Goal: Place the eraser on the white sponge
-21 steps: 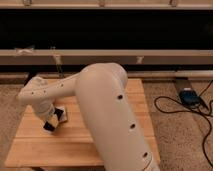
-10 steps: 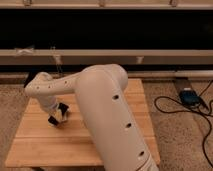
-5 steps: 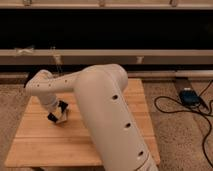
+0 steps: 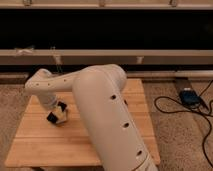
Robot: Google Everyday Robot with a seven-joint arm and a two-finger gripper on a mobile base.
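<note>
My gripper is low over the left part of the wooden table, at the end of the big white arm that fills the middle of the camera view. The gripper's own black finger pads show at its tip, close to the tabletop. A pale patch right beside them may be the white sponge or the gripper's own pale tip; I cannot tell which. I cannot make out the eraser.
The arm hides the middle and right of the table. A blue box with black cables lies on the floor to the right. A long dark wall with a pale rail runs behind the table.
The gripper has shifted slightly across the table from 2 s ago, at about the same height, and is still moving slowly.
</note>
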